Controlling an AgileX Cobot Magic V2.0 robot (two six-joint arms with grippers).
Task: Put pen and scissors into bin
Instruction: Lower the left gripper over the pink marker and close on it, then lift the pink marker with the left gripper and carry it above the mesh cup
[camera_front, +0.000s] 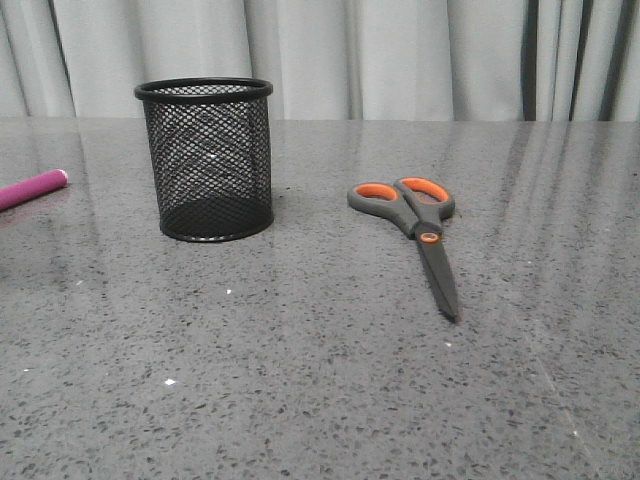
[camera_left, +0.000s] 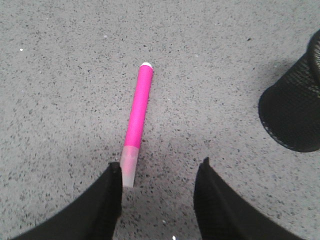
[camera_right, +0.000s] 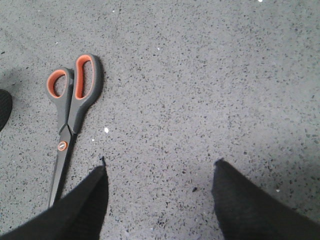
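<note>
Grey speckled table (camera_front: 320, 400): bin (camera_front: 207, 160), scissors (camera_front: 415, 225), pen (camera_front: 32, 187).

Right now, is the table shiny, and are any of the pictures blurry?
Front view: the table is glossy, with pale streaks mirroring the curtain; bin and scissors look sharp. Left wrist view: the pen is crisp, the jaws soft. Right wrist view: jaws blurred too.

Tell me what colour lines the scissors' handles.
Orange, inside the dark grey scissors handles; clearest in the right wrist view.
</note>
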